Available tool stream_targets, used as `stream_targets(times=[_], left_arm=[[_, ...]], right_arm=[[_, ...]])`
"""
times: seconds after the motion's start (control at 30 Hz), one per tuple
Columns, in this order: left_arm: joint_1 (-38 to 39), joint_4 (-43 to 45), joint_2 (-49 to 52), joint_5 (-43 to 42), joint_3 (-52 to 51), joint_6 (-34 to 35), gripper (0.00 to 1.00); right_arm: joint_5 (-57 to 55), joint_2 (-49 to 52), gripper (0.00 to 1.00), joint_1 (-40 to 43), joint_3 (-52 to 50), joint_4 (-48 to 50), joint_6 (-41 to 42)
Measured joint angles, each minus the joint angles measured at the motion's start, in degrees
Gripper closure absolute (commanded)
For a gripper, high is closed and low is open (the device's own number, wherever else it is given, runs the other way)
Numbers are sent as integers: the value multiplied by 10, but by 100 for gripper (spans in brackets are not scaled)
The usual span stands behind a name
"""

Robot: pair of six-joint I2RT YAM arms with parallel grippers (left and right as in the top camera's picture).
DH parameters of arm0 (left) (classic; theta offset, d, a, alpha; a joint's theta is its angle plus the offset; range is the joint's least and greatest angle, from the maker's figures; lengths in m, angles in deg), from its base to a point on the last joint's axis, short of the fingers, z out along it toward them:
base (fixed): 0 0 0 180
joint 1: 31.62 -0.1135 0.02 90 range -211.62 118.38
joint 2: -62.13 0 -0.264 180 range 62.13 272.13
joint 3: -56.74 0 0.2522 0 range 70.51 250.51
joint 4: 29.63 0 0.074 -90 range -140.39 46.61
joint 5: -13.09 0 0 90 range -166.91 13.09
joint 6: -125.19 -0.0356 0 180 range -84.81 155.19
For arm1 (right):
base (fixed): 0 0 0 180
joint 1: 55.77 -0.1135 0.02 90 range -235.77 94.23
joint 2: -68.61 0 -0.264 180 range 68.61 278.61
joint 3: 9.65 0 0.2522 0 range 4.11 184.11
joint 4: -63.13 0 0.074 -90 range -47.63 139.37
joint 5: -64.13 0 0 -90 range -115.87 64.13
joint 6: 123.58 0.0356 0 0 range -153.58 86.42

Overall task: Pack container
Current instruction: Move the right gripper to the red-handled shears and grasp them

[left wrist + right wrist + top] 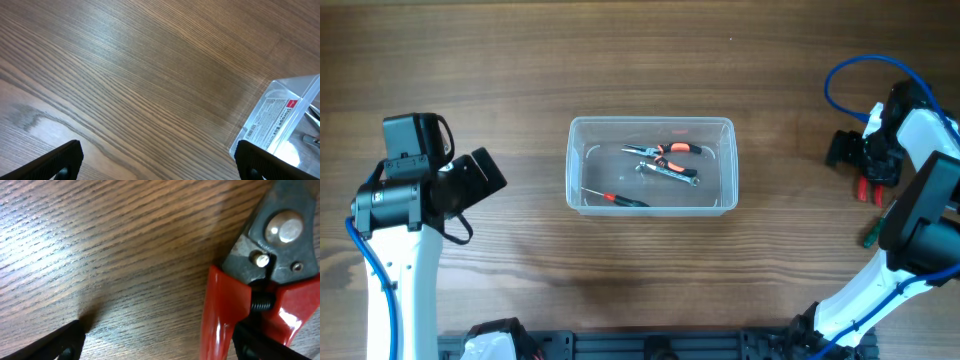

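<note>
Well right of the container (651, 123), your right gripper (167, 341) hangs wide open, gripping nothing yet, over red-handled cutters (260, 255) whose handles run crosswise to its jaws, far nearer them than your left gripper (157, 161), open and empty on the container's opposite side.

Brown wood-grain table (520, 60), soft light

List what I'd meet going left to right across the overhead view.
left gripper → container → right gripper
</note>
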Motion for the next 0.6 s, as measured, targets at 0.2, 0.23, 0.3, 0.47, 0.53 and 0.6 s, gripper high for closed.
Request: stream_targets(times=[0.2, 0.23, 0.3, 0.47, 0.53, 0.6], left_arm=[[0, -2, 0, 0, 0, 0, 0], [0, -3, 0, 0, 0, 0, 0], [0, -3, 0, 0, 0, 0, 0], [0, -3, 0, -4, 0, 0, 0], [0, -3, 0, -4, 0, 0, 0], [0, -3, 0, -4, 0, 0, 0]], right_arm=[[-5, 0, 41, 0, 0, 4, 0], [-5, 0, 45, 0, 0, 4, 0], [-5, 0, 54, 0, 0, 4, -3], [-6, 0, 71, 0, 0, 6, 0], [-6, 0, 75, 0, 0, 6, 0], [-6, 0, 78, 0, 0, 6, 0]])
